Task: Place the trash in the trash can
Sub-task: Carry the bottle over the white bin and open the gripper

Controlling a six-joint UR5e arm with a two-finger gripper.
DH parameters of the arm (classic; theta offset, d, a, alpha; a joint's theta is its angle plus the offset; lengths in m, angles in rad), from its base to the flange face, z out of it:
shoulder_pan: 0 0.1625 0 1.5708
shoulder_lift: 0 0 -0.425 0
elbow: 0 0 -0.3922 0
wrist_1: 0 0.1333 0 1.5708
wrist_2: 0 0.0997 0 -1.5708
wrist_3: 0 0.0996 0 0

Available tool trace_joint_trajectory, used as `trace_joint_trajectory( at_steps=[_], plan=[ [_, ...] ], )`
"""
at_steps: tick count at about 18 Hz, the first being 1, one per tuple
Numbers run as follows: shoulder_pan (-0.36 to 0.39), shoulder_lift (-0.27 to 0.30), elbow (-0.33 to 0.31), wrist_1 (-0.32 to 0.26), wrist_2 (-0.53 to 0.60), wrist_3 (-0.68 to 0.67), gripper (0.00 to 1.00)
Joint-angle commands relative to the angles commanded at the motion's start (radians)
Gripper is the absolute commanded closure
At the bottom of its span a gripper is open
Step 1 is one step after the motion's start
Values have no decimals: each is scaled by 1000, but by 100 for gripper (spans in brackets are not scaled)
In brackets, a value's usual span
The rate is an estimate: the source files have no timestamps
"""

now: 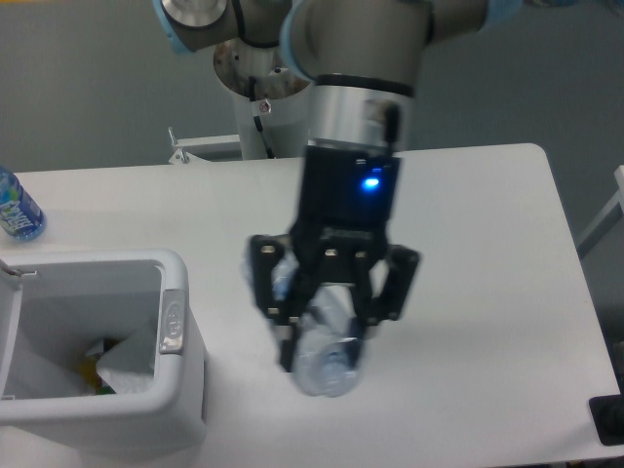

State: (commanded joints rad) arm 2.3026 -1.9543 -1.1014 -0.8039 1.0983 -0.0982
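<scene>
1. The gripper (330,327) hangs from the arm with its black fingers (265,292) pointing down, clamped around a clear crinkled plastic bottle (327,349).
2. The bottle sits between the fingers, and its lower end sticks out below them. It looks blurred, and it is well clear of the table (487,244) underneath.
3. A blue light (371,182) glows on the black wrist block just above the gripper.
4. To the left of the gripper and a little lower in the view stands the white trash can (180,390), open at the top, with a grey oval button (172,322) on the rim nearest the gripper.
5. Inside the trash can lies crumpled white trash (127,370) against the white liner (39,375), with a bit of yellow beside it.
6. Far left of the gripper, at the table's edge, stands a small bottle (15,207) with a blue-green label, close behind the trash can.
7. Behind the gripper, past the table's far side, rises the arm's pale base column (268,107).
</scene>
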Motion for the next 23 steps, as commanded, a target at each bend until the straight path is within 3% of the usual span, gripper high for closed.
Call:
trace_joint_trajectory(
  at_steps=[3,9,13,15,20,23],
  plan=[
    [-55,-28,-2,58,0,2,40],
    [-140,-80,-5,118,2,12,40],
    [-150,-83,-9,120,2,12,39],
    [-150,-81,-18,121,5,29,0],
    [-140,-54,-38,121,6,43,0],
    [-76,-45,-38,121,6,48,0]
  ],
)
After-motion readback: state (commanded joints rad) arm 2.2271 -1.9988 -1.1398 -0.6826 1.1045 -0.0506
